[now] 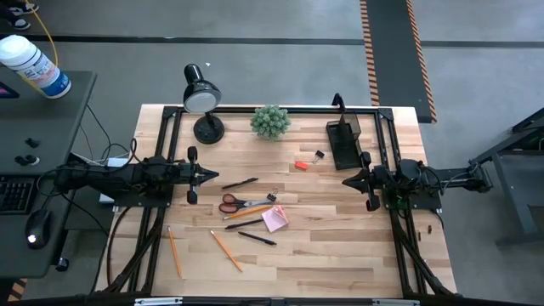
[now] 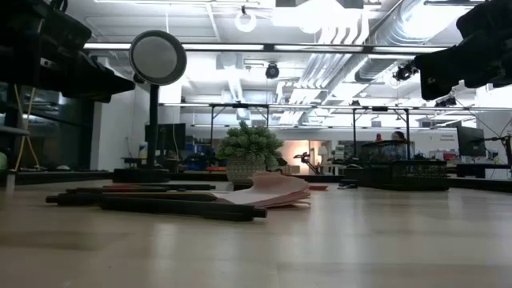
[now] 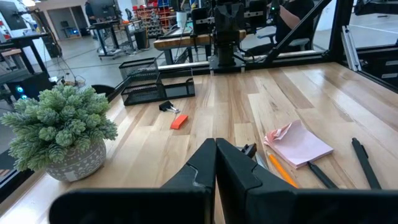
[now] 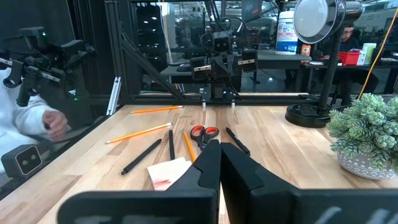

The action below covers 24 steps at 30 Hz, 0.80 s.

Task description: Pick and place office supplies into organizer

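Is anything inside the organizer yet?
The organizer looks empty through its mesh in the left wrist view; the taller cup's bottom is hidden. The binder clip and red piece lie beside it.

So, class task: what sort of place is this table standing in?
Probably a robotics lab or workshop. The wooden table sits on a grey floor with striped hazard tape, exposed ceiling ducts run overhead, and more workbenches fill the room behind.

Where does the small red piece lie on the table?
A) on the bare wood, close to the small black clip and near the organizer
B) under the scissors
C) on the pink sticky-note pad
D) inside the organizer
A: in the high view the small red piece lies on bare wood next to the black clip, just beside the organizer, well apart from the scissors and the pink sticky-note pad.
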Each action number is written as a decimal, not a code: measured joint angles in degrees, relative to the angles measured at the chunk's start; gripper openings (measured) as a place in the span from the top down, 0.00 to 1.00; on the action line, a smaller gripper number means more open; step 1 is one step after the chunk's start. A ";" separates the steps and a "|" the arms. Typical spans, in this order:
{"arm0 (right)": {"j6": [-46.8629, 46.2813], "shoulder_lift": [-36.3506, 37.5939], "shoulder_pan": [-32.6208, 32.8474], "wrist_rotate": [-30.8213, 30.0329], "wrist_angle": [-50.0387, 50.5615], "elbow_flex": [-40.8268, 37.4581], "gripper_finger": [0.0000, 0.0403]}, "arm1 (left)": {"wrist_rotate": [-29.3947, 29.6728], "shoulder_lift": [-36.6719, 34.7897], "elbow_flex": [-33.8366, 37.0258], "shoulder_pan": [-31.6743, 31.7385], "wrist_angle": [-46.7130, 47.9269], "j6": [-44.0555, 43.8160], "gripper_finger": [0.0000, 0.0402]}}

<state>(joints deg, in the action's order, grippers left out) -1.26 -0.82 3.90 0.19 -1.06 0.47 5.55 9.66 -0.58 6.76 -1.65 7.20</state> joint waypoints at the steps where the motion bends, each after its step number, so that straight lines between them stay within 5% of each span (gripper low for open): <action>1: 0.00 -0.02 0.00 0.00 -0.02 -0.01 1.00 | 0.01 0.01 0.01 -0.01 0.00 -0.01 1.00; 24: 0.00 -0.02 0.01 0.00 0.00 -0.01 1.00 | -0.01 0.02 0.00 -0.02 -1.01 -4.26 1.00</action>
<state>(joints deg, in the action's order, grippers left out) -1.26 -0.84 3.91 0.19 -1.06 0.46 5.55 9.67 -0.58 6.74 -2.66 2.95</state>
